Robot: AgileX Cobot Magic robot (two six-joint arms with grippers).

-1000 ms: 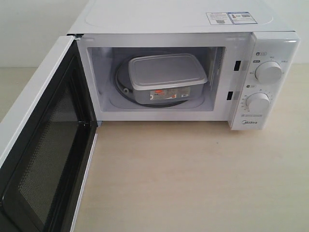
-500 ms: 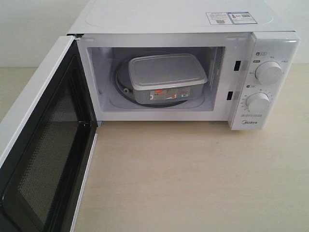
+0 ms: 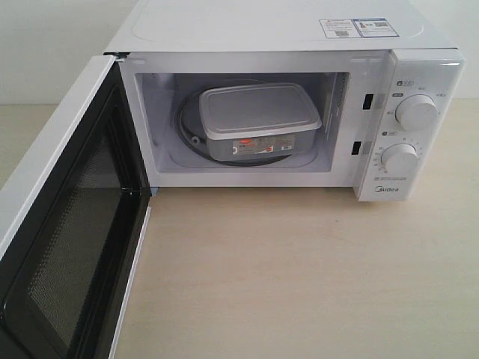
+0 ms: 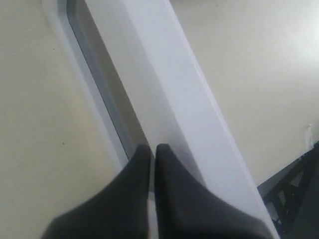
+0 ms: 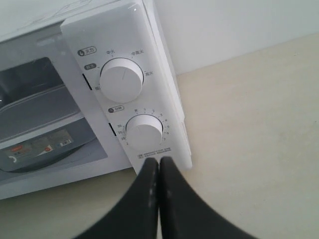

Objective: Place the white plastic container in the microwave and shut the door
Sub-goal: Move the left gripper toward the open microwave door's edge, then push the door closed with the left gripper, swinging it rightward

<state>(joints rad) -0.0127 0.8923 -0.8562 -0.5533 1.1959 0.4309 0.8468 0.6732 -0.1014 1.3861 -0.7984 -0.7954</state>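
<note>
White casing noted: the microwave (image 3: pixel 284 30) stands at the far side of the pale tabletop (image 3: pixel 299 277), with stickers (image 3: pixel 358 28) on its top at the right. Its door (image 3: pixel 67 224) stands wide open on the left hinge, reaching toward the near left with the black mesh inner face exposed. Inside the cavity, the white plastic container (image 3: pixel 258 120) sits on the glass turntable (image 3: pixel 185 138), lid on, its label (image 3: pixel 258 145) facing the near side (print too small to read). At the right, the control panel (image 3: pixel 389 176) carries the upper dial (image 3: pixel 416 112) and the lower dial (image 3: pixel 399 158). On the left gripper (image 4: pixel 152 149) the fingers are pressed together with nothing between them, tips over a long white bar of the door beside a dark strip; contact cannot be confirmed. On the right gripper (image 5: pixel 158 162) the fingers are likewise together and empty, tips just in front of the panel's lower edge beneath the lower dial, over bare tabletop
</note>
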